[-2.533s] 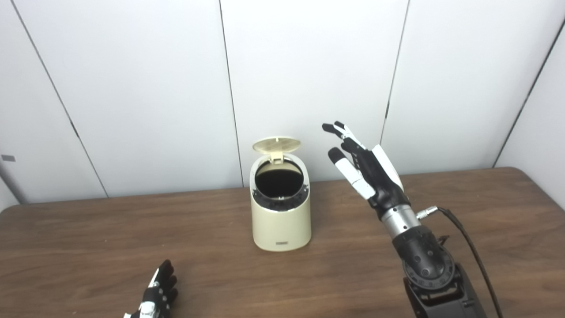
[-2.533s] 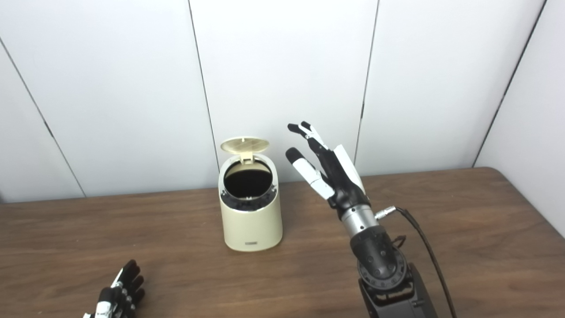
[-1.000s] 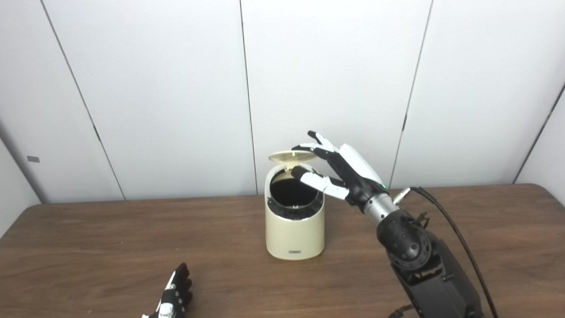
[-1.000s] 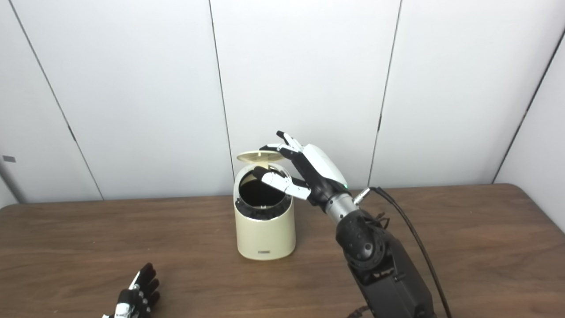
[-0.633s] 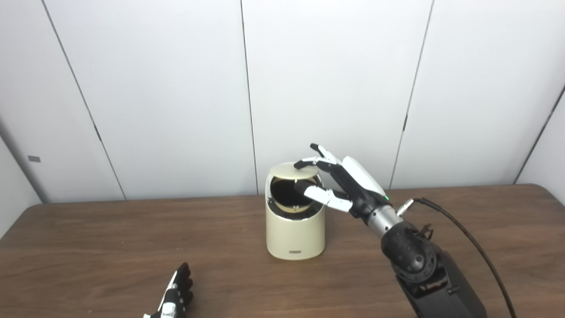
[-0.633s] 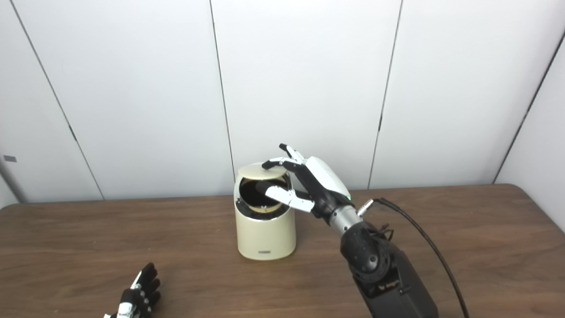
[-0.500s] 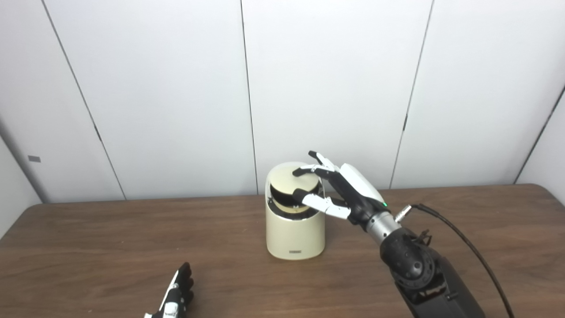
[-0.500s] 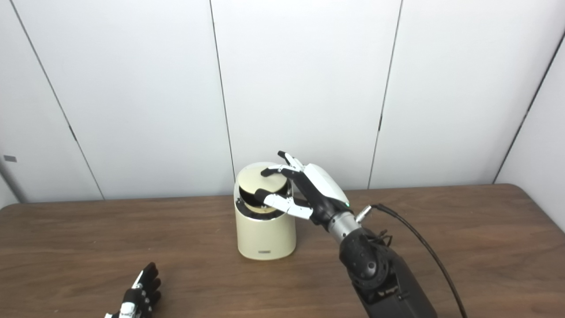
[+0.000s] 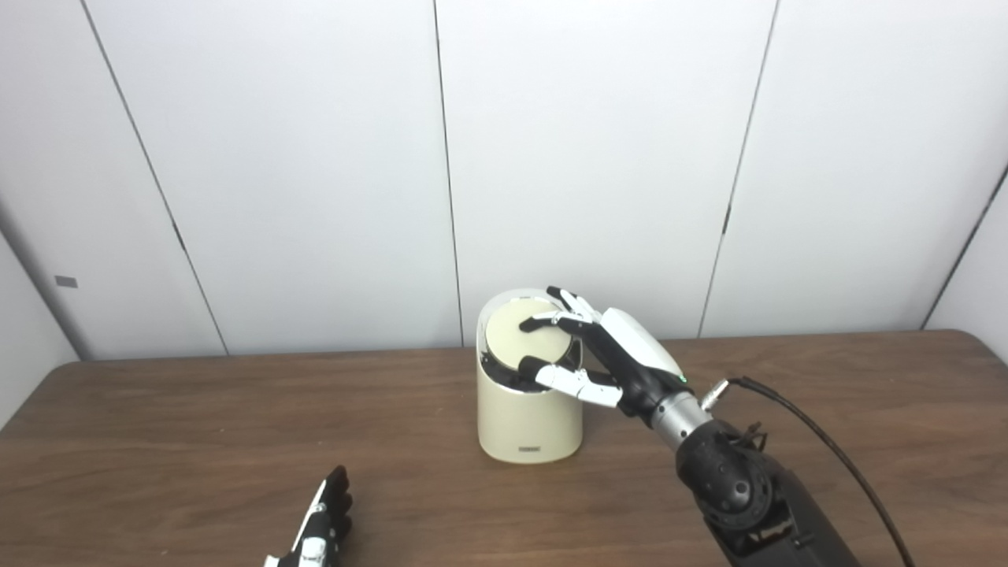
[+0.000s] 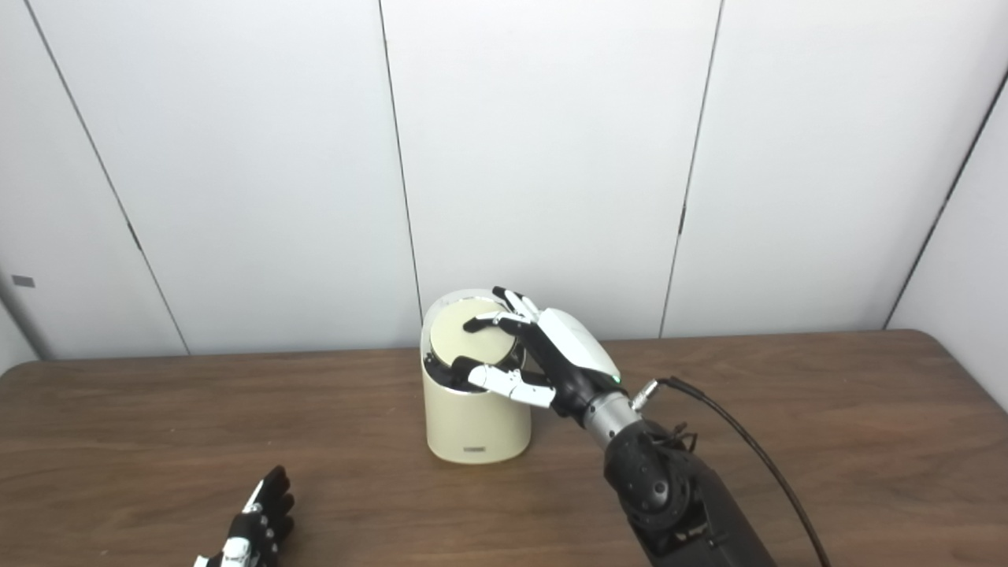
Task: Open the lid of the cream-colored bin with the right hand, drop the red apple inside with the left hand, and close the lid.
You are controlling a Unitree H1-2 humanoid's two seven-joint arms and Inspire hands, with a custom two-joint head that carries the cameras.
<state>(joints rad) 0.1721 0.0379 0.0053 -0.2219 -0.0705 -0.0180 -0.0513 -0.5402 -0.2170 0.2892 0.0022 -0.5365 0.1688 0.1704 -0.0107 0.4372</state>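
The cream-colored bin [image 9: 529, 421] stands at the middle of the brown table [image 9: 157, 441]. Its round lid [image 9: 516, 335] lies down flat over the opening. My right hand [image 9: 602, 358] rests on the bin's top, fingers spread on the lid, thumb against the front rim; it holds nothing. My left hand [image 9: 319, 531] lies low on the table at the bottom left, fingers extended, empty. No red apple shows in either view.
A black cable [image 9: 819, 449] runs from my right wrist across the table's right side. White wall panels [image 9: 315, 157] stand right behind the bin. The table's right edge [image 9: 980, 346] is near the far right.
My right hand reached over to the raised lid and pressed it down onto the bin. The camera shifted a little. The left hand has stayed put.
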